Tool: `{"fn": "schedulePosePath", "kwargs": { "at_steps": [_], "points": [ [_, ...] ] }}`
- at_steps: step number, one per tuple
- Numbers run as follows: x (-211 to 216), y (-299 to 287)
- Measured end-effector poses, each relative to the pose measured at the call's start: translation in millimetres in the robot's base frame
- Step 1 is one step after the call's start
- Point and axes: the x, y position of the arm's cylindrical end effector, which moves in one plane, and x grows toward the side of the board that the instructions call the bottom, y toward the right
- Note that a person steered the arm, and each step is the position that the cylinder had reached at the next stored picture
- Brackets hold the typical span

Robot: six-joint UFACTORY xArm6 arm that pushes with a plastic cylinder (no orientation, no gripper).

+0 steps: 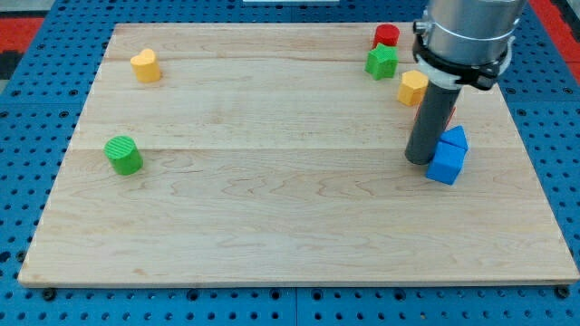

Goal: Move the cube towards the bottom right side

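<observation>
A blue cube (445, 166) lies near the board's right side, with a second blue block (455, 139) touching it just above. My tip (420, 159) rests on the board right at the cube's left side, touching or nearly touching it. A red block (449, 116) is mostly hidden behind the rod.
A yellow block (412, 88) sits just above the rod. A green star-like block (381, 62) and a red cylinder (387, 36) lie at the top right. A yellow heart block (145, 65) is top left, a green cylinder (123, 155) at left. The wooden board (272, 226) has blue pegboard around it.
</observation>
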Motion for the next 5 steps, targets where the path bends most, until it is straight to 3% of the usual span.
{"fn": "schedulePosePath", "kwargs": {
  "at_steps": [3, 5],
  "points": [
    [29, 37],
    [23, 88]
  ]
}}
